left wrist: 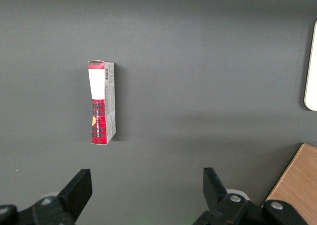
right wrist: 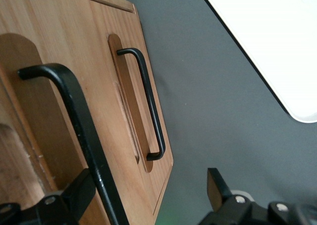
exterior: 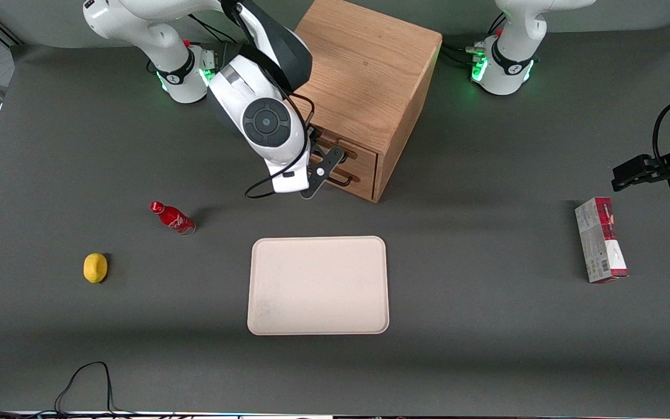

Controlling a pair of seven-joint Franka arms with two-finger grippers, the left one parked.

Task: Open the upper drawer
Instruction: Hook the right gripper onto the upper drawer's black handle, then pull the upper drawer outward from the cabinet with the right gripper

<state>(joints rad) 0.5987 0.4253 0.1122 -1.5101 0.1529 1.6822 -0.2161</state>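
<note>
Jaws are standing apart, straddling the upper drawer's black handle (right wrist: 79,136): the bar is running between the two fingers (right wrist: 218,188) in the right wrist view, not yet clamped as far as I can tell. The gripper (exterior: 319,169) is sitting right at the cabinet (exterior: 364,87) front, level with the upper drawer (exterior: 344,152), which is looking shut, flush with the lower drawer (right wrist: 141,111) and its own handle (right wrist: 146,108). Judging the step: approach is finishing, grasp is pending. Next move is calling for closing on the bar, then a straight pull out along the drawer's travel, toward the tray (exterior: 319,285); any sideways drag is risking a slip off the thin bar or shifting the cabinet on the tabletop (exterior: 486,326). Bottle (exterior: 173,217), lemon (exterior: 95,267) and carton (exterior: 600,240) are lying well apart from the pull path.
</note>
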